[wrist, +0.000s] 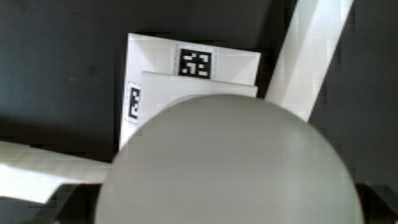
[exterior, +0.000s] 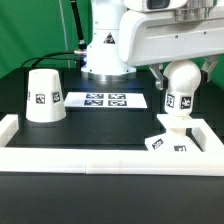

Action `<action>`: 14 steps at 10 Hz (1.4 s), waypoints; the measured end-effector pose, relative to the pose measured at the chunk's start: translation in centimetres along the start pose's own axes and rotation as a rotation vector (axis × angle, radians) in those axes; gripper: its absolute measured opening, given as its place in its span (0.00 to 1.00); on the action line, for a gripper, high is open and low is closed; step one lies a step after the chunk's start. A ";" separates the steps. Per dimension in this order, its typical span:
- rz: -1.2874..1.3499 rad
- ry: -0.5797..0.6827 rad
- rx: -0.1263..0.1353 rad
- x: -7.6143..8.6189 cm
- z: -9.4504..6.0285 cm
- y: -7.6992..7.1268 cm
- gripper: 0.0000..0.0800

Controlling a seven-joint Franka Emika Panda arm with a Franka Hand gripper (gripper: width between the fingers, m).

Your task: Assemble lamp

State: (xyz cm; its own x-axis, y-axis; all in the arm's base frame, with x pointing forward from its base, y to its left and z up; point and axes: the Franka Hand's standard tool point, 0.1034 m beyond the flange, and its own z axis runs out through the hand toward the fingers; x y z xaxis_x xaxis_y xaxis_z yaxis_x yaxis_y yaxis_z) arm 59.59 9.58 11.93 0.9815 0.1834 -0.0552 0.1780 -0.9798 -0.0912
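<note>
Bulb [wrist: 222,165] fills the wrist view: smooth, matte white, egg-round. Behind it lies the blocky base [wrist: 187,75], flat-faced and tagged in black and white. In the exterior view the gripper [exterior: 181,78] is clamped on the bulb's round head, with the stem pointing down over the base at the exterior view's right. Seating cannot be confirmed. The truncated-cone shade [exterior: 45,95] stands upright well apart at the left, near the flat marker board [exterior: 105,100].

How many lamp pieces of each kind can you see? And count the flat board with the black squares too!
matte white cone-shaped shade: 1
matte white round bulb on a stem: 1
matte white blocky base: 1
flat white marker board: 1
Total: 4
</note>
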 end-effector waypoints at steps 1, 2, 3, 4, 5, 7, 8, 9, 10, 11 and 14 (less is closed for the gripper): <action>0.091 -0.001 0.000 0.0 0.1 -0.1 0.72; 0.210 -0.002 0.000 0.0 0.2 -0.3 0.72; 0.323 -0.004 0.008 0.0 0.2 -0.4 0.72; 0.430 -0.005 0.017 0.0 0.2 -0.3 0.72; 0.501 -0.006 0.024 0.1 0.2 -0.3 0.72; 0.633 0.012 0.028 0.4 0.2 -0.1 0.72; 0.674 0.020 0.029 0.5 0.2 -0.1 0.72; 0.754 0.020 0.027 0.5 0.2 -0.5 0.72; 0.842 0.021 0.030 0.5 0.2 -0.9 0.72; 0.919 0.022 0.033 0.5 0.2 -1.0 0.72; 1.054 0.017 0.041 0.5 0.3 -1.2 0.73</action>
State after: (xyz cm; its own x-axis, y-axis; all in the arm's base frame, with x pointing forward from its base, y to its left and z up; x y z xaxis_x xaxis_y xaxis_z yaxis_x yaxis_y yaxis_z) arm 59.89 10.88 11.73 0.6394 -0.7606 -0.1123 -0.7677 -0.6396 -0.0393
